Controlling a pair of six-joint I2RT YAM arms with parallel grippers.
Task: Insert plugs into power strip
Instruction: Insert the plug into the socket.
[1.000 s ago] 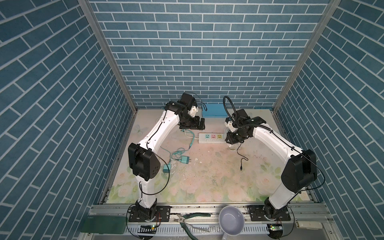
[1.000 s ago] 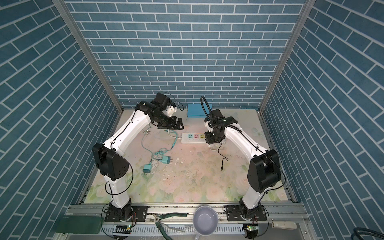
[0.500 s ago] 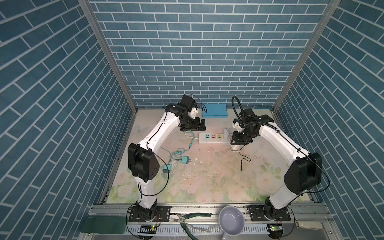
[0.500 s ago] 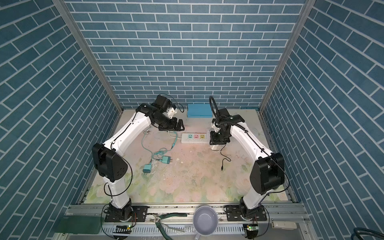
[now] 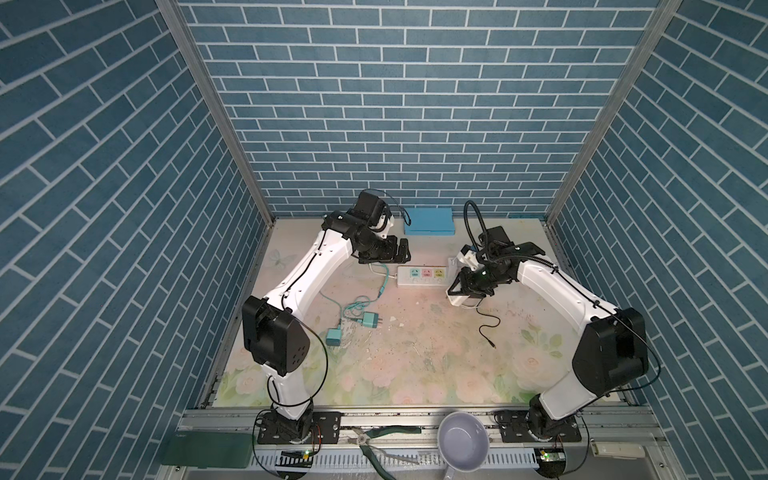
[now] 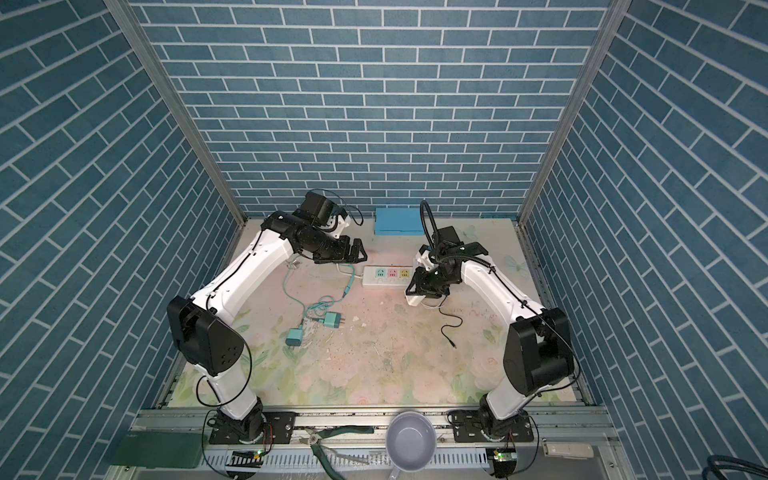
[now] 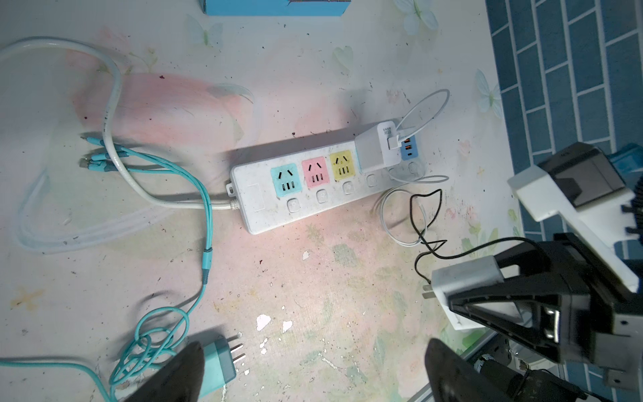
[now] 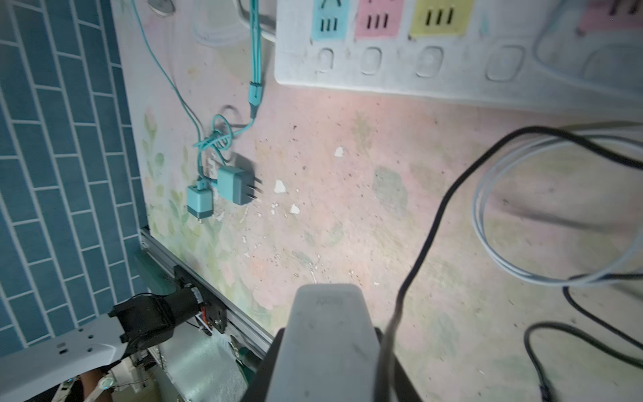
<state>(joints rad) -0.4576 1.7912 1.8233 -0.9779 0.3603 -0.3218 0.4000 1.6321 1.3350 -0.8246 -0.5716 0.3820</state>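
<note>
The white power strip lies at the back of the mat, with its teal, pink and yellow sockets bare. One white plug sits in the socket just right of the yellow one. My right gripper is shut on a second white plug, held above the mat just in front of the strip's right end, prongs sideways. My left gripper hangs open and empty over the strip's left end. Two teal plugs lie on the mat at front left.
A light-blue flat box rests against the back wall. Teal cables and the strip's white cord trail left of the strip. A black cable hangs from the held plug. A bowl and pliers lie on the front rail.
My right gripper has carried the white plug from beside the strip's right end a little toward the front, turning its wrist. The left arm has barely moved.
</note>
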